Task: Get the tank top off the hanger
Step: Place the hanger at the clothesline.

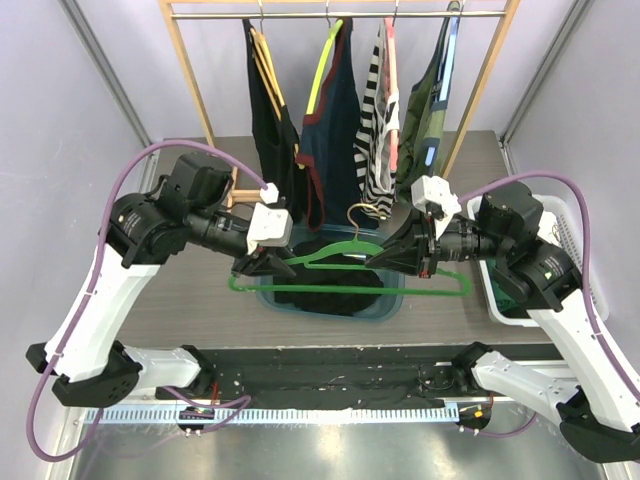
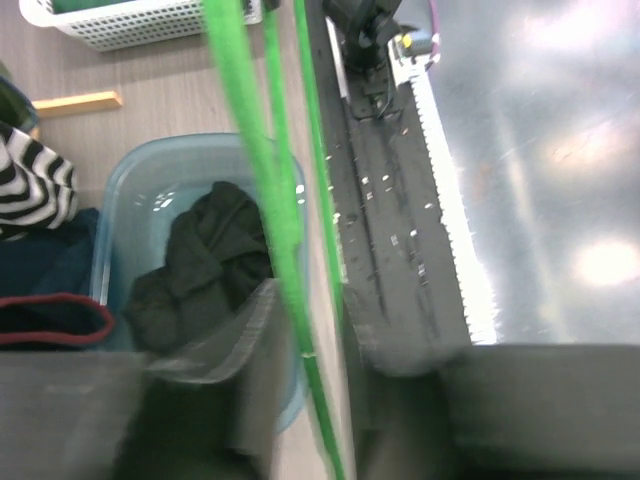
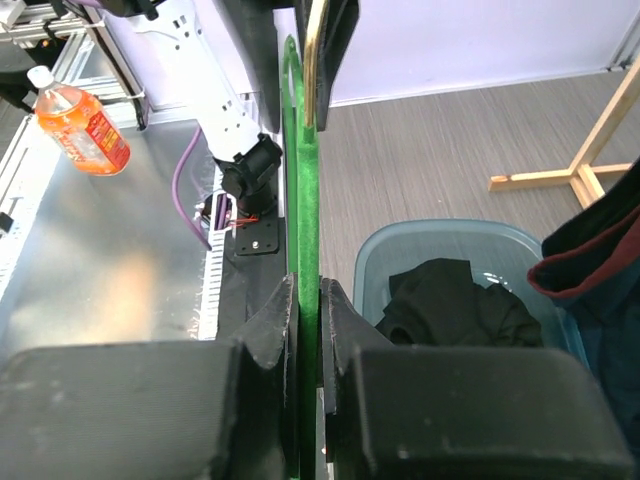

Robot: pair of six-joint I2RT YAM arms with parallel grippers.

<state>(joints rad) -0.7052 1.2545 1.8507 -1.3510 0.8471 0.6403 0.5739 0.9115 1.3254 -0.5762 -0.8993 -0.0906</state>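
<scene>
Right claw (image 3: 308, 296) is closed tight on the green hanger (image 3: 303, 190), and the thin bar is pressed between its two fingers. Left claw (image 1: 270, 266) is at the other end of the hanger. The bar passes between its fingers, but that wrist view is blurred and I cannot tell if it grips. The black tank top (image 3: 450, 300) is off the hanger and lies crumpled inside the blue bin (image 3: 440, 228) on the floor (image 1: 200, 295), below the hanger.
</scene>
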